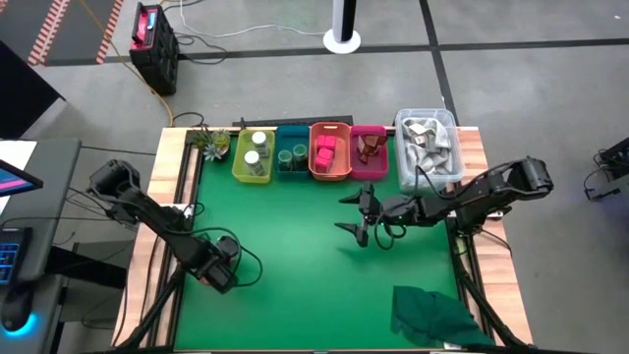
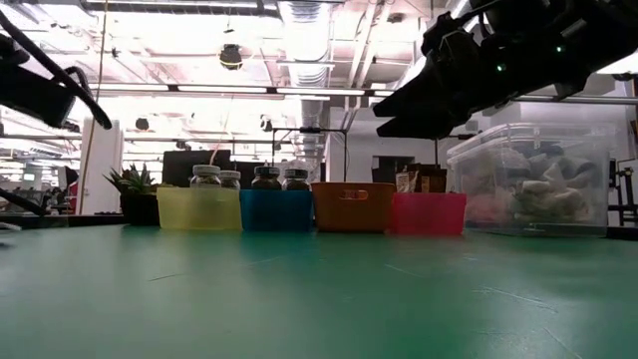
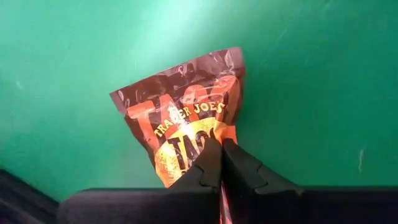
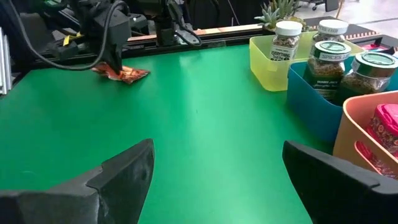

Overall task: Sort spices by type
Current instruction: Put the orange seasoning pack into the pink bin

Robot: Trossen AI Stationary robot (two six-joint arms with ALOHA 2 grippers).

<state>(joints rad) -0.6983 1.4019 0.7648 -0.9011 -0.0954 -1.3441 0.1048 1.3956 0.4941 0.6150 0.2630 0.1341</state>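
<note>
Green-covered bench (image 1: 295,256), with a row of bins along the far edge: yellow bin (image 1: 253,157) with white-capped jars, blue bin (image 1: 292,157) with round green jars, orange bin (image 1: 330,152) with pink-red cube packets, pink bin (image 1: 369,152) with brown-orange pieces. Left pincer (image 3: 222,163) low at the near-left of the bench, clenched on a crinkled brown-orange foil spice packet (image 3: 186,124) lying flat. Packet's long axis running straight out from the fingertips. Pink bin well apart, toward the far right. Right pincer (image 4: 214,180) released, hovering mid-bench, nearer the bins.
</note>
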